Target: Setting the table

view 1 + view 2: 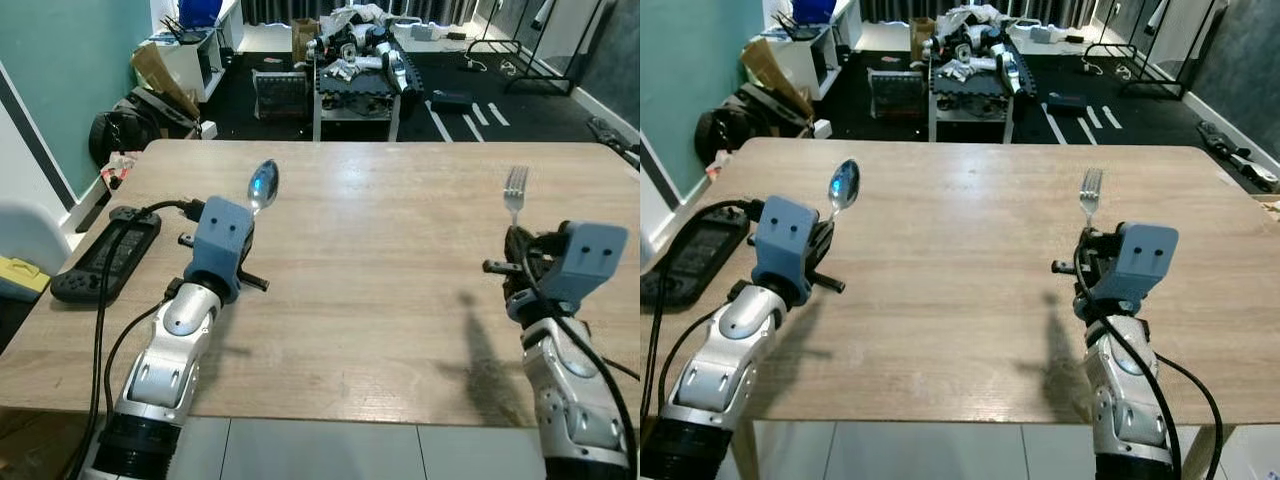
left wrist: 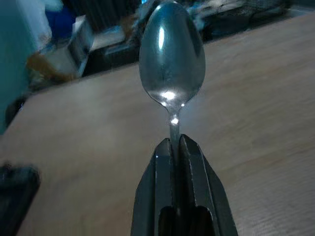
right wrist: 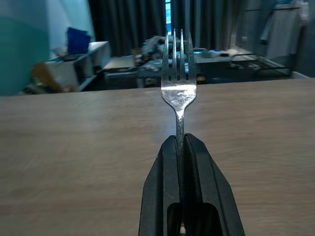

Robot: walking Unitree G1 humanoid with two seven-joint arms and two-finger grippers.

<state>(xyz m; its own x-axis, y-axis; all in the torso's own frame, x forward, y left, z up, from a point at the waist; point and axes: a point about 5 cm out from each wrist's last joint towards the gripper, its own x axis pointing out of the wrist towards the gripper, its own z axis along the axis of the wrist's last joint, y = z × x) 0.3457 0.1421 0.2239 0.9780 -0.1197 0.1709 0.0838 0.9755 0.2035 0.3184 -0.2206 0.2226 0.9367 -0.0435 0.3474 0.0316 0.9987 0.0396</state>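
Note:
A shiny metal spoon sticks up and forward from my left gripper, whose black fingers are shut on its handle above the left part of the wooden table. My right gripper is shut on the handle of a metal fork, tines pointing up and away, above the right part of the table. Both utensils are held off the tabletop.
A black game controller with a cable lies at the table's left edge. A white chair back stands at the left. Beyond the far edge sit a cluttered low table, shelves and bags on a dark floor.

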